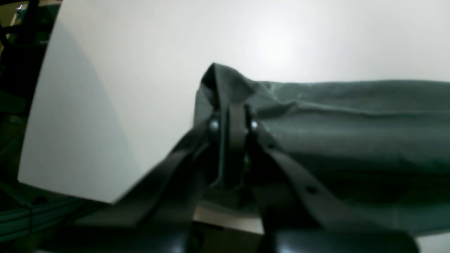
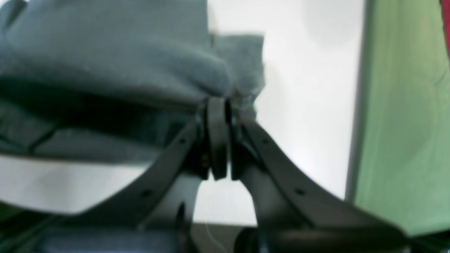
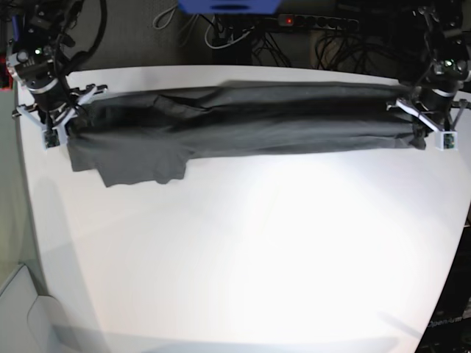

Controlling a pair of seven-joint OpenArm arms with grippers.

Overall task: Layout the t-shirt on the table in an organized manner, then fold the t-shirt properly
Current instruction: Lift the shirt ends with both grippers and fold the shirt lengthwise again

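Note:
The dark grey t-shirt (image 3: 243, 118) is stretched in a long band across the far side of the white table (image 3: 243, 257), a sleeve hanging down at the left. My left gripper (image 3: 418, 126), at the base view's right end, is shut on the t-shirt (image 1: 351, 119); its fingertips (image 1: 232, 116) pinch a peaked corner of fabric. My right gripper (image 3: 68, 126), at the left end, is shut on the t-shirt (image 2: 116, 59) too, with cloth bunched above the gripper (image 2: 219, 105). Both ends look lifted slightly off the table.
Cables and a power strip (image 3: 316, 22) lie behind the table's far edge. A green surface (image 2: 404, 116) runs beside the table edge in the right wrist view. The table's right edge (image 1: 38, 105) is close to my left gripper.

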